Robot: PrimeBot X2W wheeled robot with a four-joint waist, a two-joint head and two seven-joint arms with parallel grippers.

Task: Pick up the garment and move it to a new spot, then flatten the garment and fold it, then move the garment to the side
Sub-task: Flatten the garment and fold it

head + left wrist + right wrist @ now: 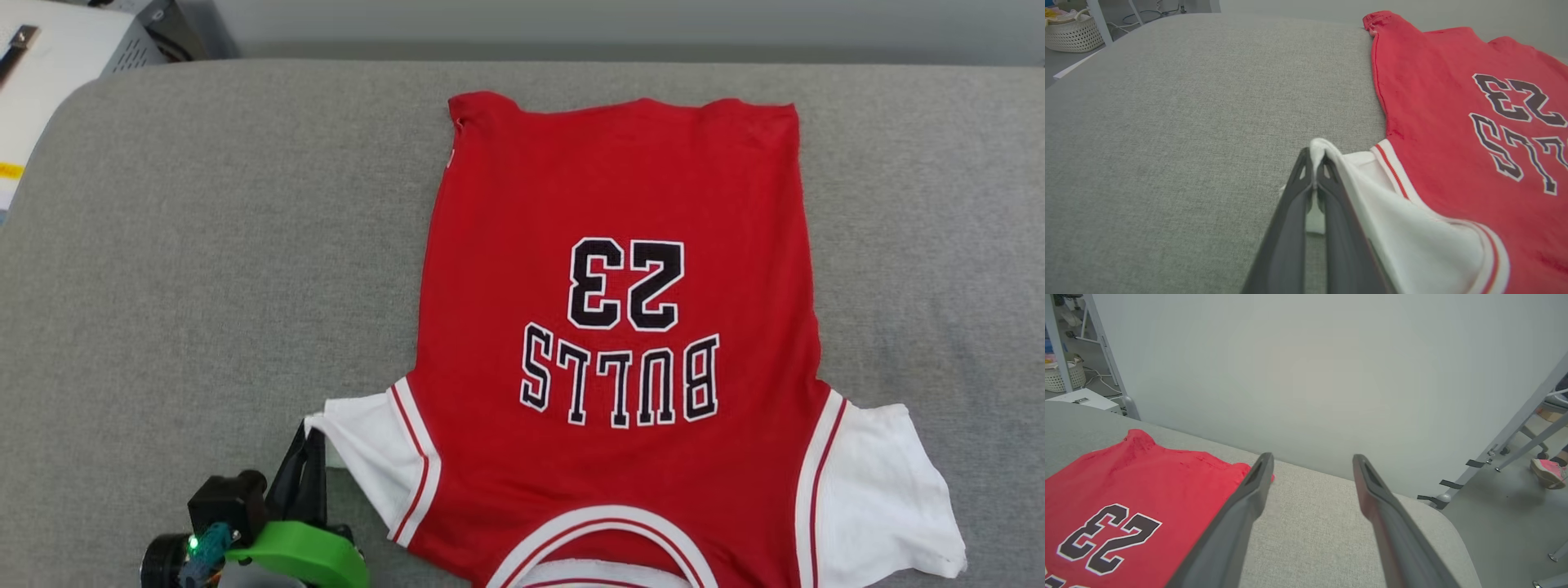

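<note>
Red shirt (pixel 620 188), likely soft, light and limp, lies flat mid-frame. Left gripper (pixel 1314 155) pinches its white sleeve (pixel 367 445), lower left. Right gripper (pixel 1312 458) gapes empty. Best gripped at corners.

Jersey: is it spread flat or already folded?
Spread flat, print up: the jersey lies open on the grey surface, both white sleeves out; left hand pinches one sleeve.

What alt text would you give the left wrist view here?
The left tool is shut on the edge of the white sleeve of a red shirt, which lies print side up on a grey padded surface. A pale woven basket stands far off at the upper left.
</note>
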